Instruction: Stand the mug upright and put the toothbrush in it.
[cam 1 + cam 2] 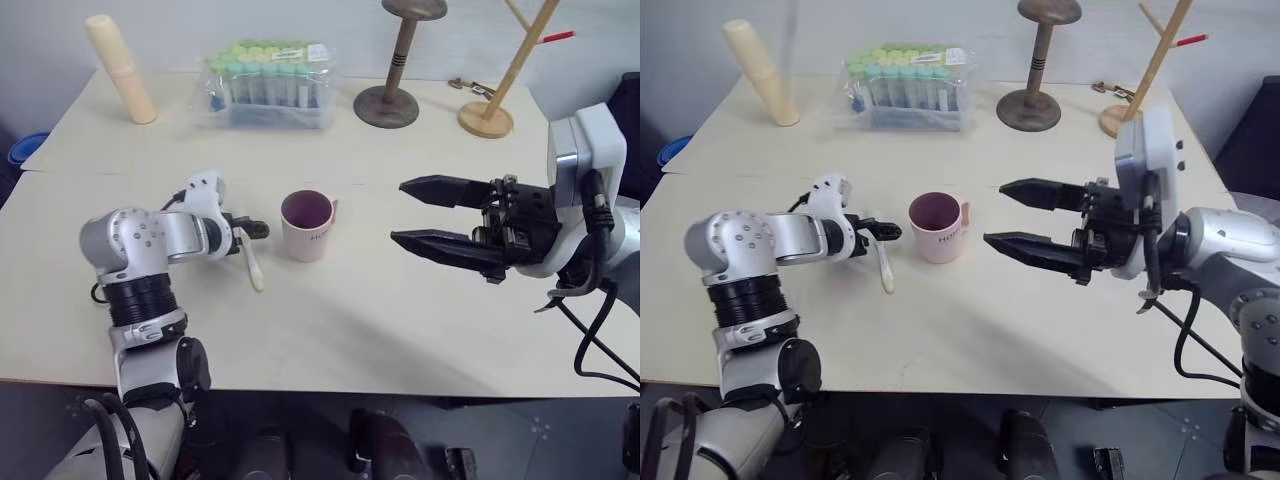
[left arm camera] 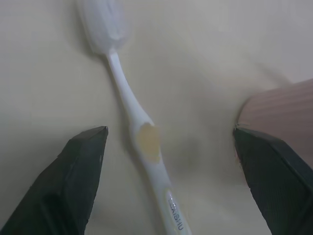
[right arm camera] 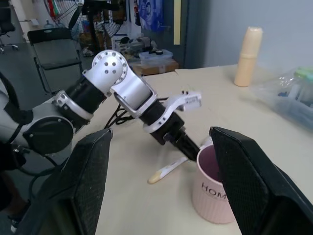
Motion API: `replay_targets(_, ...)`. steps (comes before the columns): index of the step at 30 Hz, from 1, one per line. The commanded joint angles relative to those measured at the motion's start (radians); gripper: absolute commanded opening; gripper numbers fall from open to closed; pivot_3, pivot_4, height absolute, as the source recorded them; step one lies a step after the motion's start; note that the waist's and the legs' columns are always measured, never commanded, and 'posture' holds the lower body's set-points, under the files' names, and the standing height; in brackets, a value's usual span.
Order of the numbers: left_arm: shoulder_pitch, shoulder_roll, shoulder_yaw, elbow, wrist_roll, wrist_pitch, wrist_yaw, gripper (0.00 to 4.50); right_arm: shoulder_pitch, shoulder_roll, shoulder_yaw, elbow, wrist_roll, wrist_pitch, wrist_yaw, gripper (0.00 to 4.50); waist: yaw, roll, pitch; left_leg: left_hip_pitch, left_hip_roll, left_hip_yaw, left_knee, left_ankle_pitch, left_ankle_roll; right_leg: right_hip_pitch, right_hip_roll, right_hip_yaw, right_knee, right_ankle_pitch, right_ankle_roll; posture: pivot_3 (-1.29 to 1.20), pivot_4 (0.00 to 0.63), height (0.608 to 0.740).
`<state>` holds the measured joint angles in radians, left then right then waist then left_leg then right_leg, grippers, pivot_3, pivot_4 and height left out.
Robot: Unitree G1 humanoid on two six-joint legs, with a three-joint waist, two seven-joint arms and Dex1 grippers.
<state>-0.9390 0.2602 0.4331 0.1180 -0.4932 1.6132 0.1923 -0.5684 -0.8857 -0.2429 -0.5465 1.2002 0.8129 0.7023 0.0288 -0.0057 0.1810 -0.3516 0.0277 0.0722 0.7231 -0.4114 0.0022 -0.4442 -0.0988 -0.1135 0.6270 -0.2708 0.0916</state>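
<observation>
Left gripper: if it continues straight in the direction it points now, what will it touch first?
Most likely the toothbrush: it lies flat on the table between the open fingers of the left gripper. The mug stands just beside one finger, so that finger might brush it; depth is unclear.

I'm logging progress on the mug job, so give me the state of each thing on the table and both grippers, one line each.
mug: upright, opening up, nothing inside.
toothbrush: lying flat on the table beside the mug, not gripped.
left gripper: open, fingers either side of the toothbrush.
right gripper: open, holding nothing, in the air to the side of the mug.
tube rack: wrapped in clear plastic, tubes capped.
cream cylinder: leaning, top against the wall.
</observation>
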Motion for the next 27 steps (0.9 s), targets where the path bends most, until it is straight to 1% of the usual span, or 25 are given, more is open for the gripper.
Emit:
replay_targets(1,-0.011,-0.025,0.015,0.079,0.02,0.001,0.005,3.73,-0.02,0.014,-0.021,-0.028,0.034,-0.005,-0.051,3.32,0.0,0.0,0.0,0.0,0.0,0.002,0.0,0.0,0.0,0.0,0.0,0.0,0.0,0.0,0.0,0.0,0.15,0.74)
replay_targets(6,-0.018,-0.048,0.013,0.147,0.007,0.001,0.018,2.21,-0.018,0.022,-0.014,-0.059,0.051,-0.003,-0.104,3.32,0.005,0.0,-0.001,0.0,0.0,0.003,0.001,0.0,0.0,0.001,-0.001,0.0,0.001,0.0,0.0,0.0,0.15,0.74)
replay_targets(7,-0.022,-0.048,0.018,0.154,0.013,0.001,0.021,1.96,-0.018,0.021,-0.014,-0.064,0.054,-0.003,-0.113,3.32,0.006,0.0,-0.001,0.0,0.0,0.003,0.001,0.0,0.0,0.001,-0.001,0.0,0.001,0.0,0.0,0.0,0.15,0.74)
replay_targets(8,-0.026,-0.049,0.022,0.16,0.016,0.001,0.024,1.56,-0.018,0.021,-0.014,-0.067,0.057,-0.004,-0.119,3.32,0.007,0.0,-0.001,0.0,0.0,0.003,0.001,0.0,0.0,0.001,-0.001,0.0,0.001,0.0,0.0,0.0,0.15,0.74)
replay_targets(12,-0.05,-0.049,0.047,0.175,0.059,0.001,0.035,0.32,-0.006,0.016,-0.018,-0.079,0.058,-0.008,-0.143,3.32,0.014,0.0,-0.001,0.0,-0.001,0.003,0.001,0.0,0.0,0.001,-0.001,0.0,0.001,0.0,0.0,0.0,0.15,0.74)
replay_targets(15,-0.063,-0.035,0.045,0.164,0.097,0.001,0.032,0.25,0.013,-0.001,-0.018,-0.087,0.034,-0.006,-0.141,3.32,0.015,0.0,-0.001,0.0,-0.001,0.003,0.001,0.0,0.0,0.001,-0.001,0.0,0.0,0.0,0.0,0.0,0.15,0.74)
replay_targets(16,-0.061,-0.011,0.018,0.151,0.114,-0.026,0.024,0.24,0.024,-0.01,-0.022,-0.085,0.038,0.004,-0.14,3.32,0.015,0.0,-0.001,0.0,-0.001,0.003,0.001,0.0,0.0,0.001,-0.001,0.0,0.0,0.0,0.0,0.0,0.15,0.74)
replay_targets(18,-0.053,0.051,-0.062,0.124,0.147,-0.141,-0.012,0.24,0.05,-0.033,-0.032,-0.086,0.049,0.022,-0.132,3.66,0.011,0.0,-0.001,0.0,0.0,0.003,0.001,0.0,0.0,0.001,-0.001,0.0,0.0,0.0,0.001,0.0,0.15,0.74)
replay_targets(19,-0.066,0.067,-0.068,0.116,0.148,-0.242,-0.043,0.24,0.069,-0.05,-0.04,-0.096,0.046,0.024,-0.113,3.87,0.009,0.0,-0.001,0.0,0.0,0.003,0.001,0.0,0.0,0.001,0.0,0.0,0.0,0.0,0.001,0.0,0.15,0.74)
replay_targets(21,-0.105,0.087,-0.078,0.1,0.129,-0.399,-0.132,0.24,0.095,-0.073,-0.051,-0.109,0.017,0.02,-0.115,4.49,0.003,-0.001,-0.001,0.0,0.001,0.003,0.001,0.0,0.0,0.0,0.0,0.0,0.0,0.0,0.0,0.0,0.15,0.74)
replay_targets(24,-0.151,0.087,-0.097,0.052,0.069,-0.591,-0.321,0.24,0.109,-0.087,-0.066,-0.099,0.01,0.018,-0.14,4.49,0.003,-0.001,-0.001,-0.001,0.001,0.003,0.001,0.0,-0.001,0.0,0.0,-0.001,0.0,0.0,0.0,0.0,0.15,0.74)
replay_targets(27,-0.172,0.066,-0.084,-0.005,-0.037,-0.689,-0.502,0.24,0.117,-0.09,-0.079,-0.095,0.0,0.018,-0.154,4.49,0.006,-0.001,-0.001,-0.002,0.0,0.003,0.001,0.0,0.0,0.0,-0.001,-0.002,-0.001,0.0,0.0,0.0,0.15,0.74)
